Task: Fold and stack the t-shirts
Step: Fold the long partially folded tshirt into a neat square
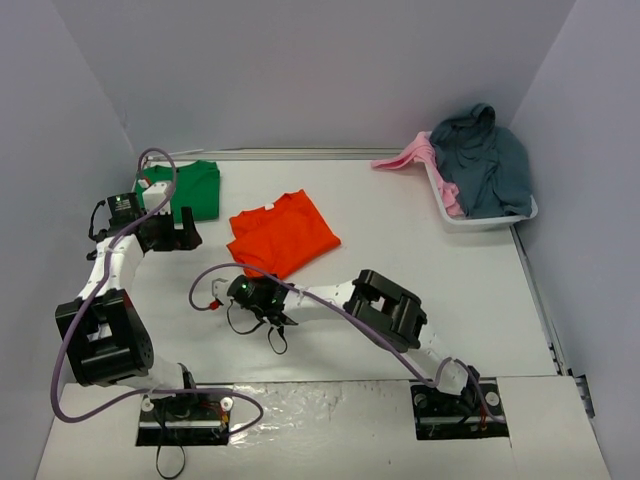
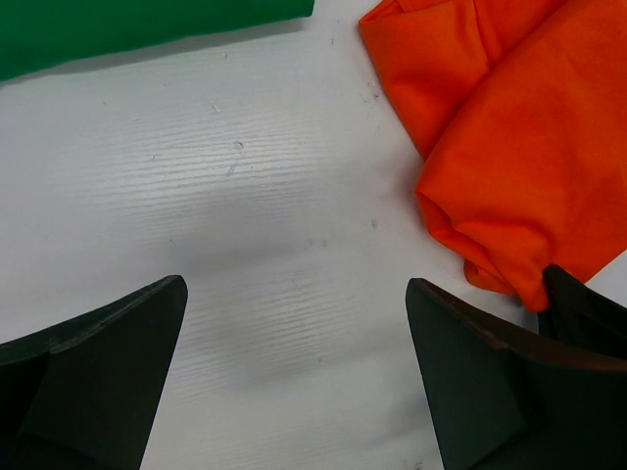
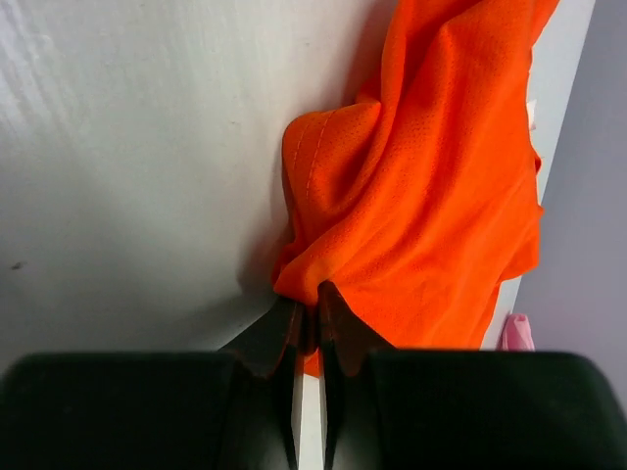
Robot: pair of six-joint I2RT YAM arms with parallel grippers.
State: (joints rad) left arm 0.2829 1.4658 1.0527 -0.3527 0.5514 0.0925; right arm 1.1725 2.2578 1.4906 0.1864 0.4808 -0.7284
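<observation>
The orange t-shirt (image 1: 283, 235) lies loosely folded in the middle of the table. My right gripper (image 1: 242, 276) is at its near left corner, shut on a pinch of the orange cloth; in the right wrist view the jaws (image 3: 309, 299) are pressed together with the orange t-shirt (image 3: 431, 196) bunched between their tips. The green t-shirt (image 1: 190, 190) lies folded flat at the far left. My left gripper (image 1: 185, 240) hovers between the two shirts, open and empty. In the left wrist view the left gripper (image 2: 294, 323) spans bare table, with the green t-shirt (image 2: 118, 29) and the orange t-shirt (image 2: 509, 147) ahead.
A white basket (image 1: 490, 218) stands at the far right, holding a dark teal garment (image 1: 485, 155) and a pink one (image 1: 405, 155) that hangs over its rim. Grey walls enclose the table on the left, back and right.
</observation>
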